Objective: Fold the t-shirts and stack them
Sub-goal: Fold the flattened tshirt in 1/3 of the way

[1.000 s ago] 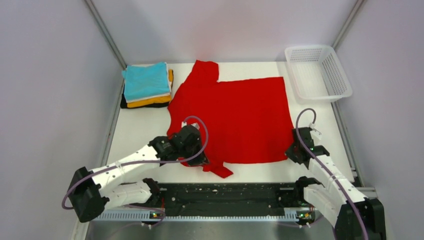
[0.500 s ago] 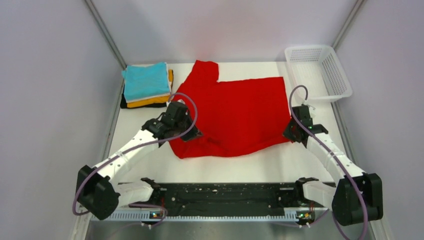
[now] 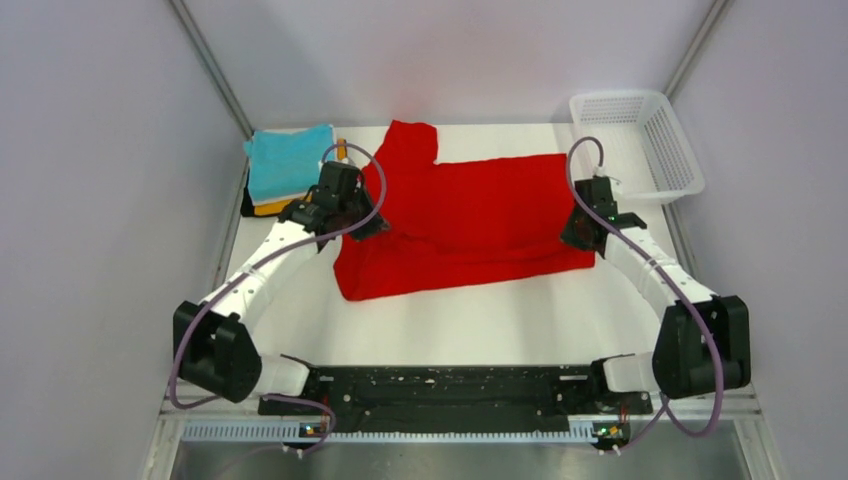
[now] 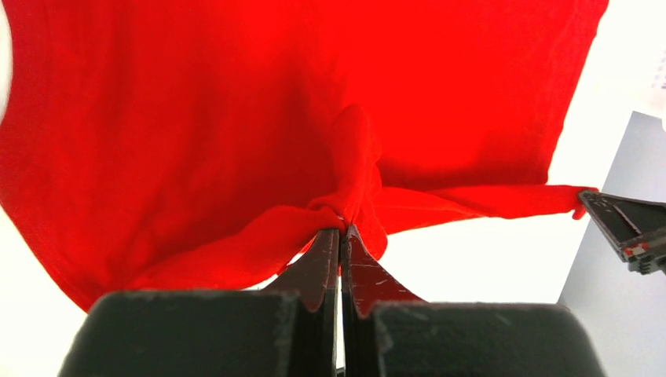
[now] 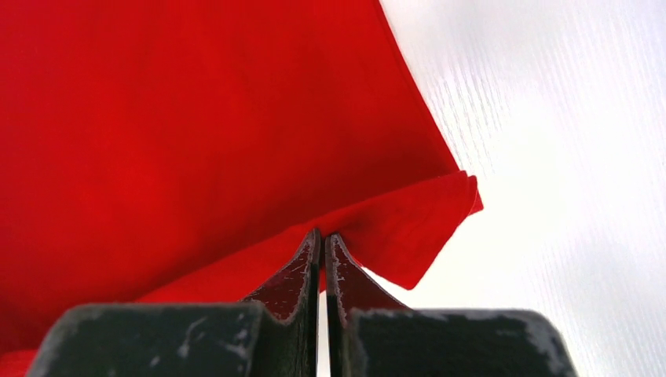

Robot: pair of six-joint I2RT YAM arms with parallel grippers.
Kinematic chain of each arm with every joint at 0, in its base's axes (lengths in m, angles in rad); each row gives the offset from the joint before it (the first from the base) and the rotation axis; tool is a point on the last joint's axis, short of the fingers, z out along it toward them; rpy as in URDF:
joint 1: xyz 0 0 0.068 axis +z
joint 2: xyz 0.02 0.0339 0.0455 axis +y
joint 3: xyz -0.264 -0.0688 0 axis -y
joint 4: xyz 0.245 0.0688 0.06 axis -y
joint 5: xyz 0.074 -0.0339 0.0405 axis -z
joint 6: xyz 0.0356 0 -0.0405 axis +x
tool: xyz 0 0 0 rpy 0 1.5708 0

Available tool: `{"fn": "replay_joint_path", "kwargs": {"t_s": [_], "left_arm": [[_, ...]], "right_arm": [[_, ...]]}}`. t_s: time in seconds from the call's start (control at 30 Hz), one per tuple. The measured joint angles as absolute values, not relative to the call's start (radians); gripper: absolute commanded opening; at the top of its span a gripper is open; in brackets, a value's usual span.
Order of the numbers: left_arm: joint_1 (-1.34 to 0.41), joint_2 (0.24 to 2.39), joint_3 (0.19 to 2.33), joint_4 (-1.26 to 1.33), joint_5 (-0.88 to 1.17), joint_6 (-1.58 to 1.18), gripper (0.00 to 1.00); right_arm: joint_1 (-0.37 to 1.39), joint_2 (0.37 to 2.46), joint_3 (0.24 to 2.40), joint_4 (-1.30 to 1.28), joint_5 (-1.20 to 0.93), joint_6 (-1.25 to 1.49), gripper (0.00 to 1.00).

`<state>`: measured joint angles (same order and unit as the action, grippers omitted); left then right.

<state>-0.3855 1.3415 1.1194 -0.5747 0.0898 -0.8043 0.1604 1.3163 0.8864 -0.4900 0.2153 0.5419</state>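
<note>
Jaws clamp red t-shirt [image 3: 470,215] near basket [image 3: 640,150].

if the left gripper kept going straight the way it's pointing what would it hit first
The left gripper is shut on a bunched edge of the red shirt. Straight ahead lies the shirt's flat body, so it would probably meet more red cloth first. How high the gripper is above that cloth is unclear.

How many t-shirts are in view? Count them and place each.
5: red t-shirt mid-table, pinched by left gripper and right gripper; turquoise, white, orange-yellow, black t-shirts stacked far left. Partly covered, so more may hide.
</note>
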Motion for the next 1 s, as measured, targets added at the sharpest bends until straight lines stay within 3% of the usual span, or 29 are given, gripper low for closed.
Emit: {"fn": "replay_joint_path", "kwargs": {"t_s": [0.33,0.4,0.43,0.5,0.57,0.67,0.83,0.9,0.93,1.0], "left_arm": [[-0.284,1.558,1.26,-0.52,0.186,-0.668,0.01],[-0.261,1.606,1.291,-0.51,0.2,-0.652,0.1],[-0.247,1.63,1.304,-0.503,0.206,-0.648,0.19],[-0.214,1.688,1.335,-0.49,0.211,-0.64,0.57],[-0.177,1.766,1.388,-0.49,0.217,-0.633,0.72],[-0.12,1.914,1.524,-0.51,0.237,-0.645,0.79],[-0.072,2.032,1.639,-0.532,0.273,-0.656,0.84],[-0.075,2.019,1.627,-0.532,0.287,-0.659,0.89],[-0.08,1.999,1.599,-0.52,0.294,-0.659,0.97],[-0.094,1.943,1.526,-0.509,0.308,-0.661,0.99]], "right_arm": [[0.16,1.52,1.038,-0.489,0.225,0.526,0.0],[0.16,1.568,1.065,-0.49,0.236,0.524,0.0],[0.16,1.588,1.078,-0.493,0.242,0.525,0.04],[0.159,1.644,1.115,-0.493,0.259,0.526,0.15],[0.158,1.695,1.149,-0.492,0.276,0.531,0.3],[0.154,1.76,1.199,-0.495,0.292,0.536,0.58],[0.151,1.765,1.231,-0.492,0.304,0.534,0.75],[0.153,1.742,1.22,-0.483,0.306,0.532,0.91],[0.155,1.722,1.203,-0.47,0.3,0.531,0.97],[0.162,1.658,1.154,-0.443,0.271,0.517,0.99]]}}
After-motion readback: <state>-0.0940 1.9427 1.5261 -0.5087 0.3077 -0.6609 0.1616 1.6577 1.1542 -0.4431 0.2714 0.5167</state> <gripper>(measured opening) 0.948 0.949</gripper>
